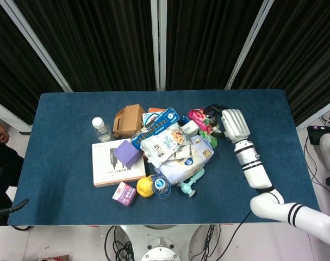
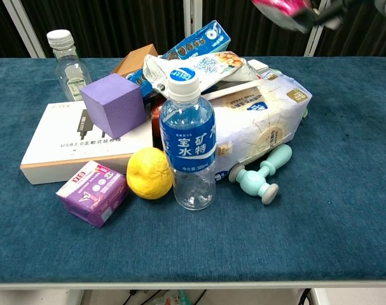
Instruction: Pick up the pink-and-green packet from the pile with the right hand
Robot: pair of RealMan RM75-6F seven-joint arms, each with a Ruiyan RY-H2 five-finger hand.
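Right arm (image 1: 287,209): glossy white shell, rounded segments, thick at the elbend, narrowing toward the wrist. Black bands in pairs around the forearm (image 1: 250,166) and again near the lower joint. Grey ring at the wrist. Right hand (image 1: 230,124): pale grey-white back plate, flat and oblong, faintly ribbed; dark fingers (image 1: 213,110) in black. In the chest view, only a blurred dark-and-white edge of the hand at the top right corner. Left hand only partly seen, at the left edge of the head view.
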